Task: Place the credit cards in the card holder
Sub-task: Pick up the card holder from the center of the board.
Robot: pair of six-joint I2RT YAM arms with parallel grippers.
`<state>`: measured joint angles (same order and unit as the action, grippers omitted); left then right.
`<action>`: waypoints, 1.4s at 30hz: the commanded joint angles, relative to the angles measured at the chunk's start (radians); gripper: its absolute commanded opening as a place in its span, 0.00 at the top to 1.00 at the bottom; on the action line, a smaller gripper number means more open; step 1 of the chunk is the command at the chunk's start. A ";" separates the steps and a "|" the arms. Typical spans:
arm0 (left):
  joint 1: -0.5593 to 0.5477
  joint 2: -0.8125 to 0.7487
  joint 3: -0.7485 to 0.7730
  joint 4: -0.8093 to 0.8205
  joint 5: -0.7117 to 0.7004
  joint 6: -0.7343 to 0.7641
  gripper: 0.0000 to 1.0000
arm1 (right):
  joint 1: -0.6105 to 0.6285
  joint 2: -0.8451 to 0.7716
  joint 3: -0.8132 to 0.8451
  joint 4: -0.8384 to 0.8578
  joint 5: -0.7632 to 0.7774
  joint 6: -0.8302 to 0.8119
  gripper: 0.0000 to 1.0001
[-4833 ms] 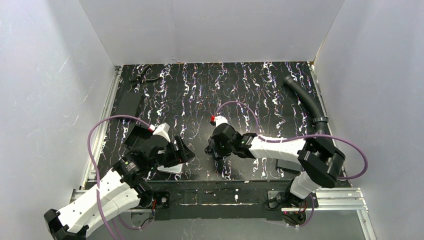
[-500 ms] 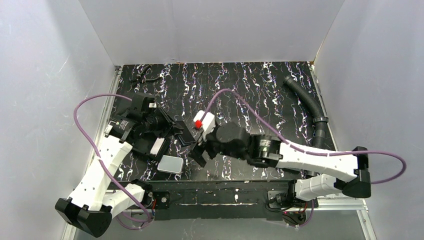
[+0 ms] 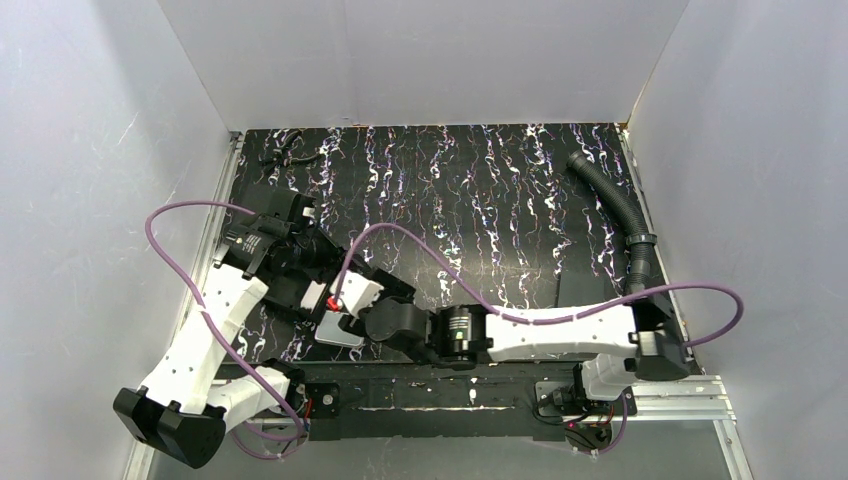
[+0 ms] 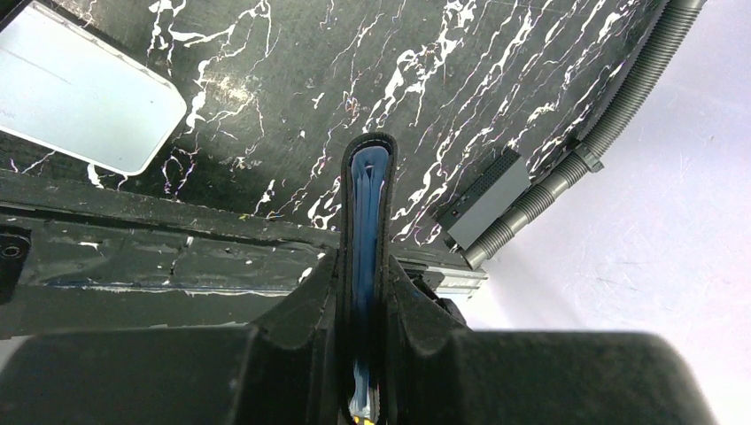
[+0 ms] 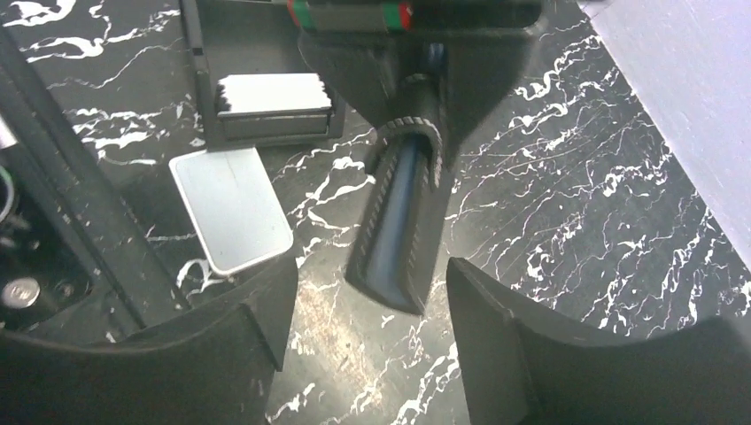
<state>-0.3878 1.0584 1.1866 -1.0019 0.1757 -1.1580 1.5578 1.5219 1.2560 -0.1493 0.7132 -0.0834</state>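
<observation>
The card holder (image 4: 367, 204), a black wallet with blue pockets, is seen edge-on, and my left gripper (image 4: 366, 266) is shut on it. It hangs well above the table. In the right wrist view the card holder (image 5: 403, 221) points down between the spread fingers (image 5: 266, 301) of my open right gripper (image 5: 367, 305), which touches nothing. A light grey credit card (image 5: 232, 208) lies flat on the table just left of it. From above, the credit card (image 3: 340, 330) sits near the front edge, below my left gripper (image 3: 325, 262) and beside my right gripper (image 3: 372, 287).
A grey corrugated hose (image 3: 615, 205) runs along the right edge of the table. A small black box (image 4: 487, 197) lies next to it. A black cable clump (image 3: 285, 150) sits in the far left corner. White walls close three sides, and a metal rail (image 3: 470, 390) runs along the near edge.
My right arm has swung left and up, bringing its open gripper beside the card and the wallet. The left arm has moved up and sideways, holding the card holder.
</observation>
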 commanded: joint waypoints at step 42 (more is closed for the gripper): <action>-0.074 -0.197 -0.346 1.142 0.354 -0.162 0.37 | -0.745 -0.295 -0.690 1.337 -0.879 1.619 0.99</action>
<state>-0.4290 0.8509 0.8406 0.0917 0.5480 -1.3025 0.8112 1.2320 0.5602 1.0344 -0.1898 1.4773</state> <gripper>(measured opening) 0.649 0.189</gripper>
